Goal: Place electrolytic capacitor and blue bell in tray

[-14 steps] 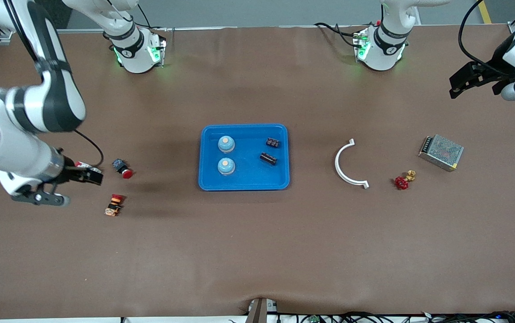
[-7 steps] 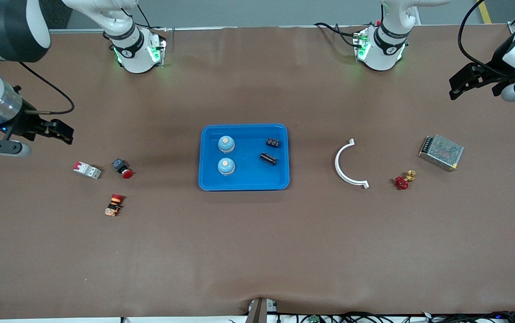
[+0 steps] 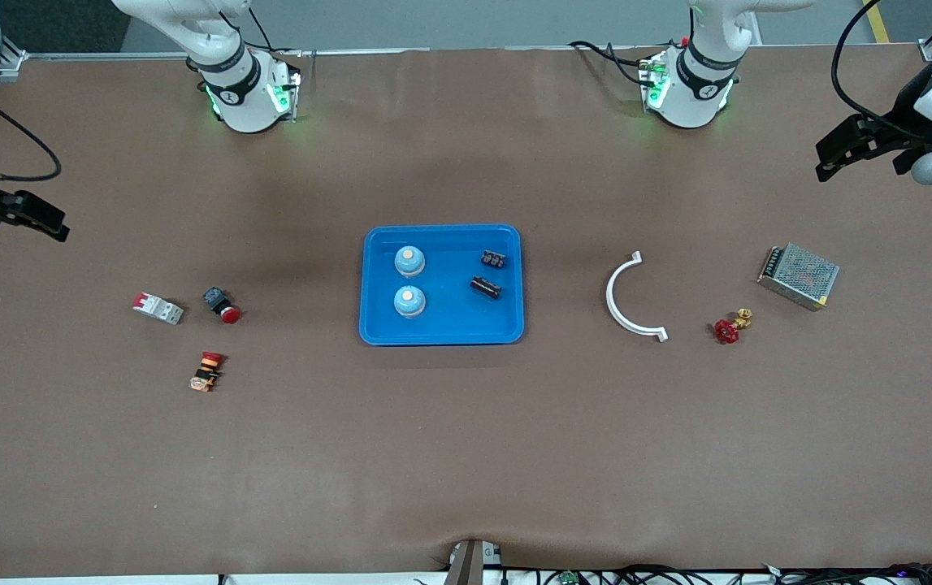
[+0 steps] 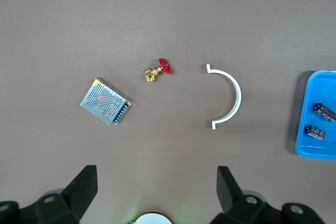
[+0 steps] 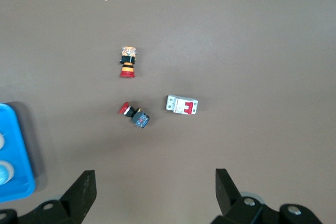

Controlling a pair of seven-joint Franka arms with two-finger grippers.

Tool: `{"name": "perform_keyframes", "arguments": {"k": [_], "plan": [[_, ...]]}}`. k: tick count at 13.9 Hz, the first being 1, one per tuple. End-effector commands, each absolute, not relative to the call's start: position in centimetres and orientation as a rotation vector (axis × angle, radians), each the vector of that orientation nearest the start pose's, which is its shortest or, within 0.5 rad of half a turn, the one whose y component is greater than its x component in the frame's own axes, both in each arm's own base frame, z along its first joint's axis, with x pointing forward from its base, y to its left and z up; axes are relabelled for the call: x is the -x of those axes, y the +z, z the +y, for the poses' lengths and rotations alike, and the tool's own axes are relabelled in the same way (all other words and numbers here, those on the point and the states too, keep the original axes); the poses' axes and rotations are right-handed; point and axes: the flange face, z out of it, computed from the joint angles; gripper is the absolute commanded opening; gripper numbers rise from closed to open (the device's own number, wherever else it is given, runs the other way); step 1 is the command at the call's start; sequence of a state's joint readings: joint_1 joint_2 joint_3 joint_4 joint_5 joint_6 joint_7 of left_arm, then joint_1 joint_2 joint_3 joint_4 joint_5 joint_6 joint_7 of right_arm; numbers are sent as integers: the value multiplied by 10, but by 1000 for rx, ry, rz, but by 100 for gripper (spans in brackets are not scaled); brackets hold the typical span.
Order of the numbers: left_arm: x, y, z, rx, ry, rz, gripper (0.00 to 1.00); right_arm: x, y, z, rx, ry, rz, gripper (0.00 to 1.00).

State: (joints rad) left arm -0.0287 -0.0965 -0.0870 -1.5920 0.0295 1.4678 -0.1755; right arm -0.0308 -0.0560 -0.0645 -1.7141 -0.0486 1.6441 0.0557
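Note:
The bright-blue tray lies mid-table. In it are two blue bells and two black electrolytic capacitors. My right gripper is open and empty, raised over the right arm's end of the table. My left gripper is open and empty, raised over the left arm's end. The left wrist view shows its open gripper, the tray's edge and both capacitors. The right wrist view shows its open gripper and a tray corner.
Toward the right arm's end lie a white-and-red circuit breaker, a red push button and an orange-and-red button. Toward the left arm's end lie a white curved bracket, a red-handled valve and a metal power supply.
My right gripper has risen and drawn away from the circuit breaker toward the table's end; the breaker stays on the table. The left arm has hardly moved.

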Motion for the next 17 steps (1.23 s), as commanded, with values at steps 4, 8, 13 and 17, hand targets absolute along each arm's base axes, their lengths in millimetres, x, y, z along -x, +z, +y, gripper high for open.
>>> {"name": "perform_keyframes", "arguments": {"k": [4, 8, 13, 17], "plan": [[-505, 665, -56, 3082, 0, -93, 100, -531, 612, -72, 3150, 24, 192, 100], [-504, 664, -58, 3080, 9, -79, 100, -529, 616, -71, 3150, 12, 189, 100], [-505, 663, -55, 3064, 13, -76, 100, -523, 625, -65, 3145, -10, 199, 100], [-506, 665, -54, 3063, 3, -79, 100, -515, 618, -50, 3041, -7, 202, 100]]}}
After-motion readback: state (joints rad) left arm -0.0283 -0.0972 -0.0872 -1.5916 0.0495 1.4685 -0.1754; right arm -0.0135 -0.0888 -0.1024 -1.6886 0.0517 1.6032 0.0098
